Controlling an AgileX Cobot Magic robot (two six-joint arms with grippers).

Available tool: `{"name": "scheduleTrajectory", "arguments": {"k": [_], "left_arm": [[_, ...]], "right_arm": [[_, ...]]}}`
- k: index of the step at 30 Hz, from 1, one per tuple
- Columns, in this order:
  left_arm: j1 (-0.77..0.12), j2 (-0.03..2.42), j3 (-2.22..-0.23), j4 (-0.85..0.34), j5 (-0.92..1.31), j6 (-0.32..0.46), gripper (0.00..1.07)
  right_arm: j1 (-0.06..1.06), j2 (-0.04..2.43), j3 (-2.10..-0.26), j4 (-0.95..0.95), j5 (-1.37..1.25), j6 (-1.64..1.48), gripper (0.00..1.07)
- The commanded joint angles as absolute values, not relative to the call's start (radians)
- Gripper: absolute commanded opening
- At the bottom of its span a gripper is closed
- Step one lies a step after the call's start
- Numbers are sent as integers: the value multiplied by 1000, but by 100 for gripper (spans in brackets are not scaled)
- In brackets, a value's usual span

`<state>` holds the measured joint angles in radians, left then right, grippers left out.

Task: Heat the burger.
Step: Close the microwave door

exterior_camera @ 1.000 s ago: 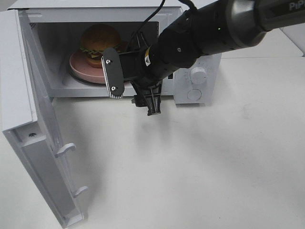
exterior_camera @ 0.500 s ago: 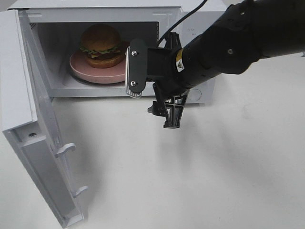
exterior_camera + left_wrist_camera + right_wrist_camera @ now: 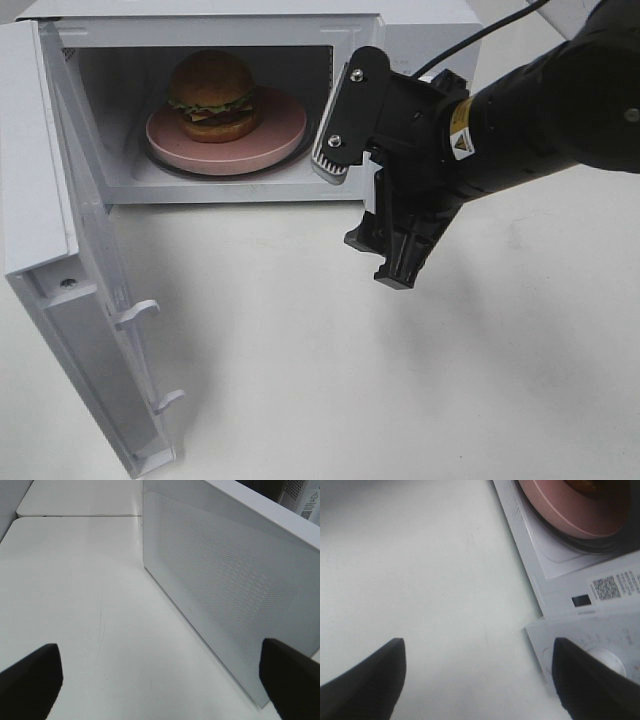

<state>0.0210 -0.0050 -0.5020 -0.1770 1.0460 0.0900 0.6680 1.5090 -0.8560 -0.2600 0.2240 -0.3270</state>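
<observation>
The burger (image 3: 212,93) sits on a pink plate (image 3: 262,146) inside the open microwave (image 3: 220,28), toward the back left of the cavity. My right gripper (image 3: 362,225) hangs open and empty in front of the microwave's right side, outside the cavity and to the right of the plate. In the right wrist view the right gripper (image 3: 477,680) has only white table between its dark fingertips (image 3: 370,680), with the plate (image 3: 570,510) off to one side. My left gripper (image 3: 160,690) is open beside the outer face of the microwave door (image 3: 225,580).
The microwave door (image 3: 60,250) swings out wide at the left, its inner side with latch hooks (image 3: 137,313) facing right. A control knob (image 3: 605,661) shows in the right wrist view. White table (image 3: 350,380) spreads in front.
The right gripper has drawn back out of the cavity mouth, moving right and slightly toward the front. Burger and plate stayed in place and now show fully.
</observation>
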Motion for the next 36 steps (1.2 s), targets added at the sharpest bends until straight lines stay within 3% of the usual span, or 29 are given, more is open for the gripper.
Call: {"name": "scheduleTrajectory", "arguments": {"k": [1, 14, 27, 36], "left_arm": [[17, -25, -500, -187, 1036, 88, 100], [17, -25, -500, -187, 1036, 88, 100], [17, -25, -500, -187, 1036, 88, 100], [17, -25, -500, -187, 1036, 88, 100]], "right_arm": [[665, 1443, -821, -265, 265, -231, 76], [665, 1228, -762, -264, 553, 91, 76], [665, 1054, -762, -236, 934, 115, 76], [665, 953, -761, -231, 1027, 115, 76]]}}
